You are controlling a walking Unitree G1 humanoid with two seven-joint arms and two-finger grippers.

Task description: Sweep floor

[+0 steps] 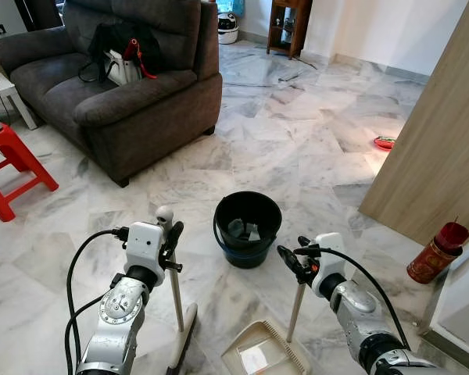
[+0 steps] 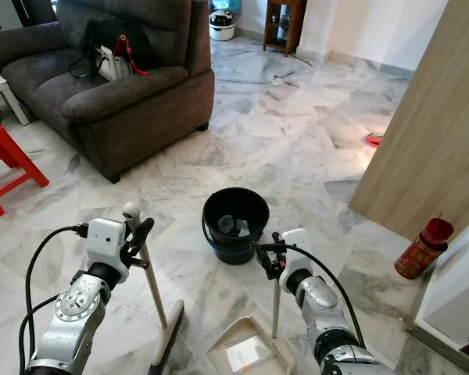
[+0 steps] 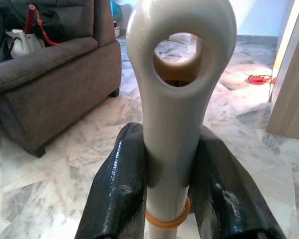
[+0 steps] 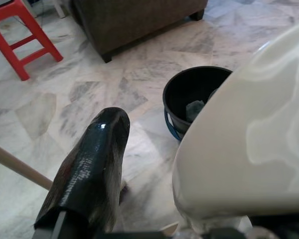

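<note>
My rig's two silver, ribbed metal arms end in white boxy wrist housings, each carrying a left gripper [image 1: 172, 234] or right gripper [image 1: 291, 262] of glossy black fingers [image 3: 120, 194], with black cables looping off toward seven o'clock and four o'clock.

A home's living room is being shown. A dark grey fabric sofa [image 1: 125, 86] is seen standing on a polished floor of white and grey marble tiles [image 1: 297, 148], with a black bag [image 1: 113, 39] lying on its seat. A red plastic stool [image 1: 12, 168] is seen just beside the sofa's arm, and a small white side table [image 1: 8, 94] is standing behind the stool. A dark wooden stand [image 1: 288, 27] is placed against the white far wall. A light wood-grain panel [image 1: 438, 148] is rising at the right edge, and a red cylindrical tin [image 1: 435, 254] is standing on the floor near its foot. A black plastic bucket [image 1: 247, 226] is sitting on the open tiles.
</note>
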